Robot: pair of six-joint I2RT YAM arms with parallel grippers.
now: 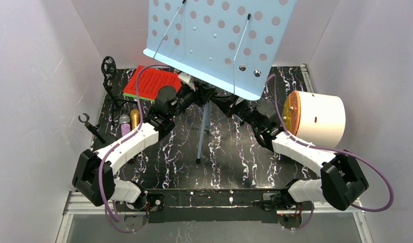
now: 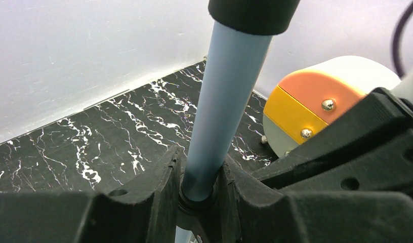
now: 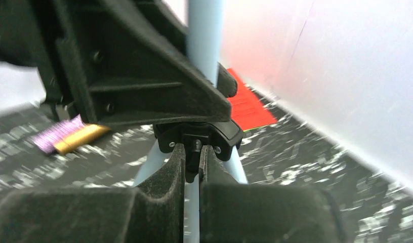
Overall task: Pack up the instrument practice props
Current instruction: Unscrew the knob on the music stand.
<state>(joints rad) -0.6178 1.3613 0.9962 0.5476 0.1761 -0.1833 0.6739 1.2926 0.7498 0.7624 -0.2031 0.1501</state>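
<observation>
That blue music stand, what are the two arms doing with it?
Both arms hold the pale blue music rack, upright on its tripod legs. The left gripper clamps its pole; the right gripper pinches the black collar where the legs meet. The gold microphone, purple microphone and red score sheet lie on the table.

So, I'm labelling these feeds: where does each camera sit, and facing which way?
Top external: above, behind the arms, looking down; both meet under the music rack.
Left wrist: faces right, toward the white drum; left gripper clamps the pole.
Right wrist: faces left, toward the red sheet; right gripper pinches the collar.
Shared: both wrist views show the pole.
</observation>
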